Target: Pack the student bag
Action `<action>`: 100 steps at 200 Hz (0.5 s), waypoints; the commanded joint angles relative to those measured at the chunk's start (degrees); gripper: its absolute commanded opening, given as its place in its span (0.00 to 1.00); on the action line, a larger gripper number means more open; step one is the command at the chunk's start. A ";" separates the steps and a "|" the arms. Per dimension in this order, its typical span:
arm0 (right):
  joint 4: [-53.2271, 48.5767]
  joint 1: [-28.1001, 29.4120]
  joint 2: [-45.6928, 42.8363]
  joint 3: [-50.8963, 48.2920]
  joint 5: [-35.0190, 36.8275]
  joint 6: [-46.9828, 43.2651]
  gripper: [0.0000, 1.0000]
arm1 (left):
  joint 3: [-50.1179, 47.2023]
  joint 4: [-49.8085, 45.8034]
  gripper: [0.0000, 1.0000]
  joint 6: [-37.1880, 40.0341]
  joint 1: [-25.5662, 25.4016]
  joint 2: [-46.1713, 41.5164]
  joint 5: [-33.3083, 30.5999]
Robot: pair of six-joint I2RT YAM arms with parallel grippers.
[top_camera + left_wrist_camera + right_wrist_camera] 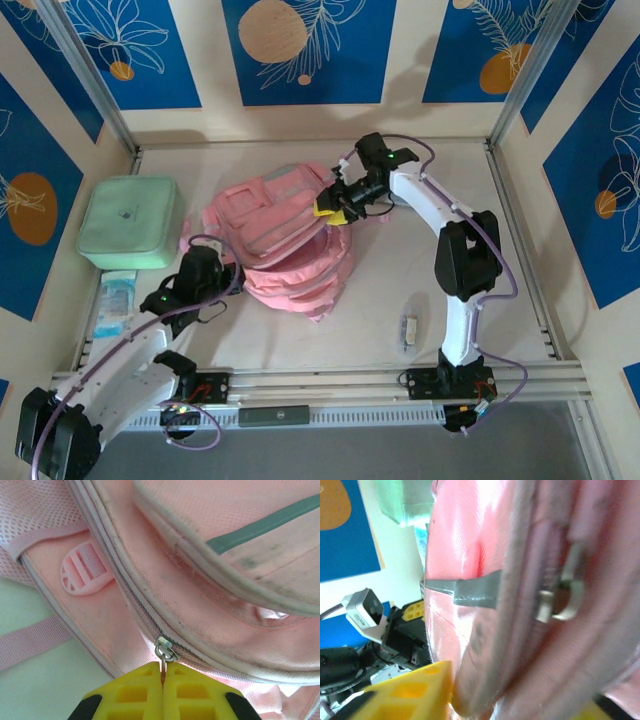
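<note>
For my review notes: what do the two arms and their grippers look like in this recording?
The left arm and right arm both have white shell links and black joint housings, with small green indicator lights and purple cables looping alongside. The left gripper and right gripper have bright yellow plastic fingers with rectangular recesses, on black mounts.

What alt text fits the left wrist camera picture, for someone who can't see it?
Two yellow plastic fingers, pressed shut, pinch the small metal zipper pull of a soft pink fabric backpack. A pink plastic strap buckle sits upper left.
</note>
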 commanded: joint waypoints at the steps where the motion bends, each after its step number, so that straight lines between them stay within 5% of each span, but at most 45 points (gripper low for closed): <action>1: -2.22 -1.67 -3.80 1.08 3.92 -3.12 0.55 | 1.89 -5.37 0.15 -0.41 0.43 1.41 2.92; 29: -4.80 -2.67 -7.65 -0.31 11.42 -4.13 0.74 | 7.40 -14.43 0.35 3.10 0.45 2.34 2.80; 50: -5.56 -5.08 -9.27 -0.05 19.31 -2.59 0.88 | 9.44 -19.71 0.40 2.72 0.45 1.01 0.97; 100: -1.16 -12.91 -4.28 3.29 36.93 1.95 0.99 | 12.04 -17.89 0.45 -2.69 -2.74 0.01 2.21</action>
